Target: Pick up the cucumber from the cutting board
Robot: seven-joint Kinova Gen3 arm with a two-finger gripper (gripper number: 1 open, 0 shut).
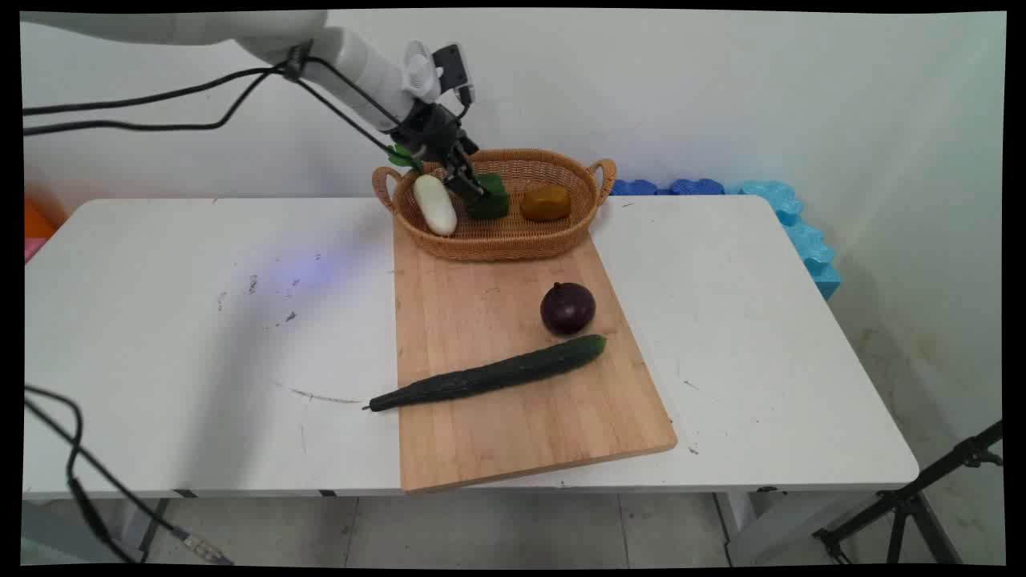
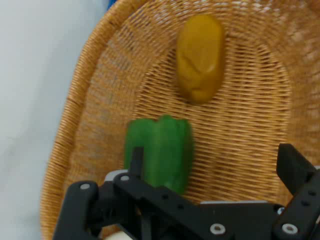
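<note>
End effector (image 2: 210,175) is positioned inside wicker basket (image 1: 561,236) at desk (image 1: 200,320) rear, fingers spread apart, nothing gripped; green pepper (image 2: 160,150) is located betw. fingers, nearer left one; yellow-brown veg. (image 2: 200,57) is seen beyond; white veg. (image 1: 434,204) lies alongside pepper.

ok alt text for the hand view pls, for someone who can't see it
The black claw, open, hangs over a wicker basket, one finger beside a green pepper lying on the basket's floor. A yellow-brown potato-like vegetable lies apart from the pepper, farther up the picture.
</note>
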